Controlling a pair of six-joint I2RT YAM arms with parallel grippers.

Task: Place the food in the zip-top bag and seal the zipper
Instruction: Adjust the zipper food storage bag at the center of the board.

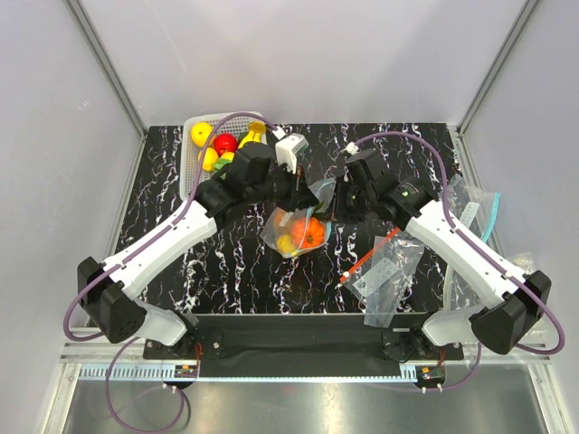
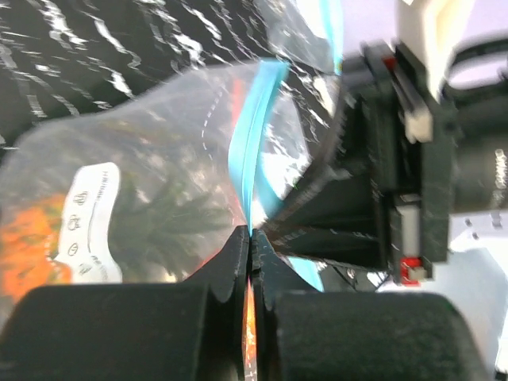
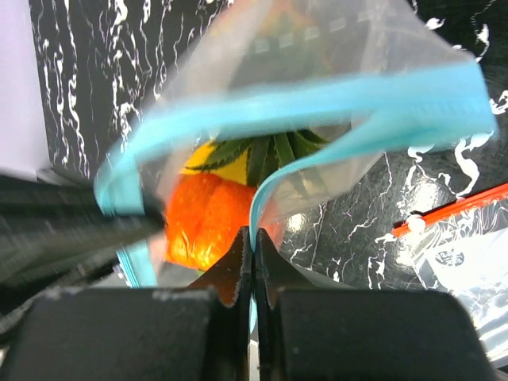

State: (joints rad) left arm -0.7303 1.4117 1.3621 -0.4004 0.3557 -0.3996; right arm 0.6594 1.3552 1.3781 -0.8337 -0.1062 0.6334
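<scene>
The zip-top bag [image 1: 294,231] lies mid-table with the food inside: a round orange fruit [image 1: 309,232] [image 3: 205,216], a yellow fruit [image 1: 286,242] and green pineapple leaves [image 3: 270,151]. My left gripper [image 1: 317,193] [image 2: 252,235] is shut on the teal-blue zipper [image 2: 252,151] at the bag's mouth. Just beside it, my right gripper [image 1: 335,202] [image 3: 252,235] is shut on the near side of the same zipper [image 3: 317,99]. In the right wrist view the mouth gapes in a wide loop between the two strips.
A white basket [image 1: 192,172] with more toy fruits stands at the back left. A clear bag with a red-orange strip [image 1: 384,267] [image 3: 452,210] lies to the right of centre. More clear bags [image 1: 470,203] lie at the table's right edge.
</scene>
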